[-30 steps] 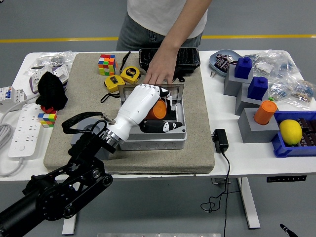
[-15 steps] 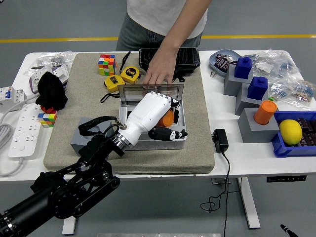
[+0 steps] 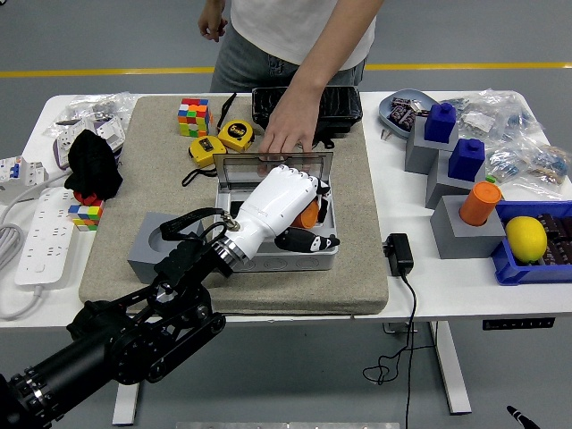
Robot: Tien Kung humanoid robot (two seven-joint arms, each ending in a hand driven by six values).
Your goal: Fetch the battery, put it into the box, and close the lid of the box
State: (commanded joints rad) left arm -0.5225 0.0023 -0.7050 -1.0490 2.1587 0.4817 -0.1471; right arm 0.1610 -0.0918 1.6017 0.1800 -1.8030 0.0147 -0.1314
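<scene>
Over the open grey box (image 3: 277, 255) on the mat, the left hand (image 3: 284, 207) is curled around the orange battery (image 3: 309, 215), holding it down inside. Looks like the placing step to me; next it has to let go and back out before the lid (image 3: 273, 164) can close. A person's hand (image 3: 288, 134) rests on that upright lid. Can't see anything else in the box.

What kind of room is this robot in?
Probably a robot testing lab. A white table stands on a grey floor with a yellow line; practice items crowd it, like a colourful puzzle cube, and a person's hand steadies the grey box.
</scene>
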